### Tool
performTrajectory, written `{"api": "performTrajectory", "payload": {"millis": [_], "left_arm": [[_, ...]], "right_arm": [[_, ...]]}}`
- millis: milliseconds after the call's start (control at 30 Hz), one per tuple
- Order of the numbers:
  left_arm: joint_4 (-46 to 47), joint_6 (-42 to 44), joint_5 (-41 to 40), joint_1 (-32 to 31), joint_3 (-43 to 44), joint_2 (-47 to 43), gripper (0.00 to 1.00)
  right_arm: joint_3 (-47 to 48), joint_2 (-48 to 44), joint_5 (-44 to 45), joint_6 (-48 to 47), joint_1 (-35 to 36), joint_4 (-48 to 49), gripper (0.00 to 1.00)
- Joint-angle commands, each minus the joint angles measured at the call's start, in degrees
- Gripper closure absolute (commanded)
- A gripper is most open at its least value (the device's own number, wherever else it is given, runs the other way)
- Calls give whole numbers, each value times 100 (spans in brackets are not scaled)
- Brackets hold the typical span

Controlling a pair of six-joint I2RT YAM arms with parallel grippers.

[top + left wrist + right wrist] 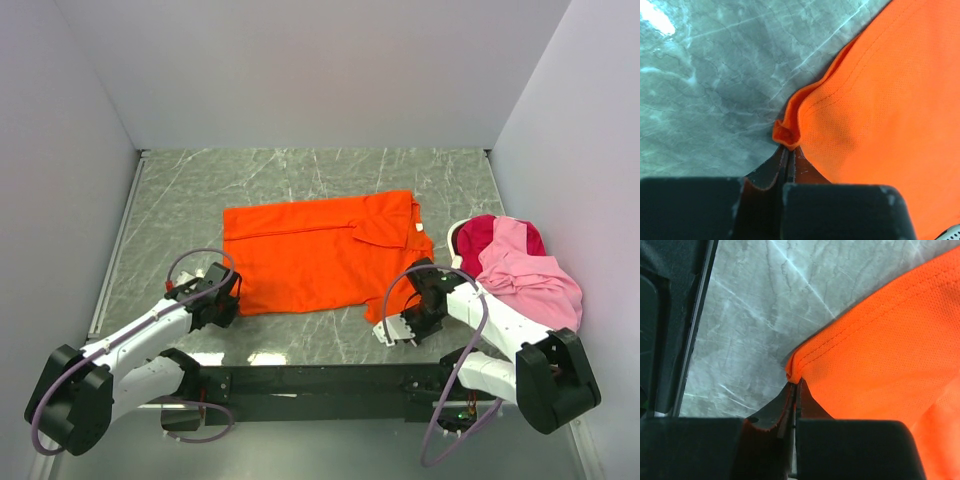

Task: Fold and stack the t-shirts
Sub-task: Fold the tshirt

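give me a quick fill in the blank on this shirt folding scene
The flat shirt on the table is ___ in colour.
The left tool and the right tool are each ___ on one of its near corners.
The pink shirt lies crumpled on the table's ___ side.
Missing words: orange, shut, right.

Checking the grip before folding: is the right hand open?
No, the right hand is shut, pinching a corner of the orange shirt.
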Motion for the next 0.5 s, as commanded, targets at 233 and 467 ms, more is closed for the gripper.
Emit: {"api": "performTrajectory", "payload": {"millis": [233, 467], "left_arm": [[-6, 146, 28, -16, 154, -254, 100], [-85, 304, -104, 19, 611, -236, 99]], "right_arm": [[702, -402, -232, 1063, -162, 65, 100], [1714, -341, -250, 2241, -540, 478, 100]]}}
